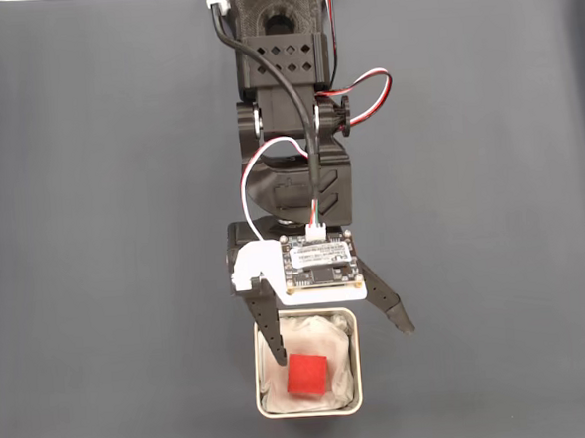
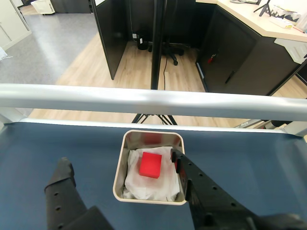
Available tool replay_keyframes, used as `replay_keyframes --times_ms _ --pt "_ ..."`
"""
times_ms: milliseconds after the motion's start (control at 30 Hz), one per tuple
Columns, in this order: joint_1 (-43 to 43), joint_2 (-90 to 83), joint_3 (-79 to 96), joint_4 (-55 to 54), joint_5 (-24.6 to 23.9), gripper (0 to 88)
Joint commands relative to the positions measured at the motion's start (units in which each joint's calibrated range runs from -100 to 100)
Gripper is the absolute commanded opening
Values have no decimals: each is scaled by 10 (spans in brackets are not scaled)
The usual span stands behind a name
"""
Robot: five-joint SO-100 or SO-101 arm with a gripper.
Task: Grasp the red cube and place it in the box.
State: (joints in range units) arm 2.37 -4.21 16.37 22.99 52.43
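Observation:
The red cube (image 1: 306, 374) lies inside the box (image 1: 358, 374), a small silvery tray with white lining, near the bottom edge of the fixed view. Nothing is touching the cube. My gripper (image 1: 343, 343) hangs open just above the box. In the fixed view one finger dips over the box's left side and the other stands outside the box to the right. In the wrist view the cube (image 2: 150, 165) rests on the lining in the box (image 2: 152, 132), and the gripper (image 2: 120, 159) straddles it, one finger over the box's right edge and the other out to the left.
The box stands on a dark grey-blue mat (image 1: 95, 241) with free room on both sides. A metal rail (image 2: 153, 99) runs along the table's far edge in the wrist view, with floor and desks beyond. White and red cables (image 1: 364, 81) loop beside the arm.

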Motion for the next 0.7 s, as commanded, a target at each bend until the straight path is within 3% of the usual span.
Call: replay_keyframes --times_ms 0,433,667 --pt "5 -38 -6 -11 -2 453" --pt "7 -50 -1 -5 -14 426" --pt "1 -97 -12 18 -23 63"
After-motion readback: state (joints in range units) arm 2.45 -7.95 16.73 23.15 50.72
